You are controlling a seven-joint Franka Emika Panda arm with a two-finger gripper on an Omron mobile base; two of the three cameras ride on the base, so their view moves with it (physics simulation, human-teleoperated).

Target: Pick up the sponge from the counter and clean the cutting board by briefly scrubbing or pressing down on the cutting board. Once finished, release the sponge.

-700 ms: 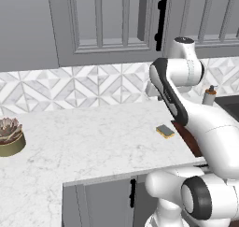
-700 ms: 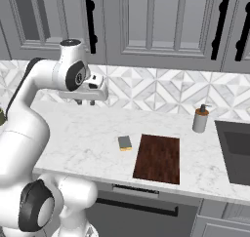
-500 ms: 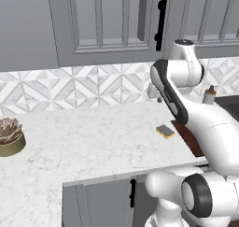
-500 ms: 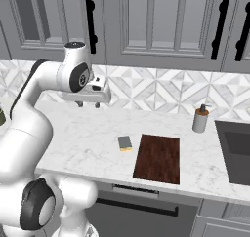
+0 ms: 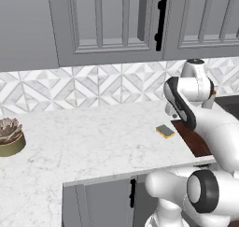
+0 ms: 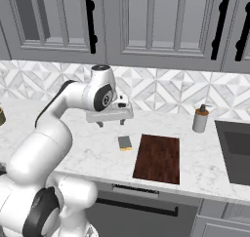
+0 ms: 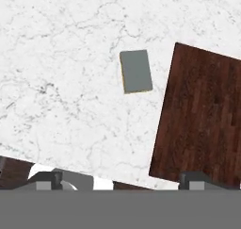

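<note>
The small yellow sponge with grey-green scrub top (image 7: 136, 71) lies on the white marble tabletop (image 7: 61, 82), ahead of the spread, empty fingers (image 7: 45, 180). It should be centred between them before descent.

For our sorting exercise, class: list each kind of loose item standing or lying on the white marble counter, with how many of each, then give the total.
Sponge: 1
Cutting board: 1
Soap dispenser bottle: 1
Potted succulent: 1
Total: 4
</note>
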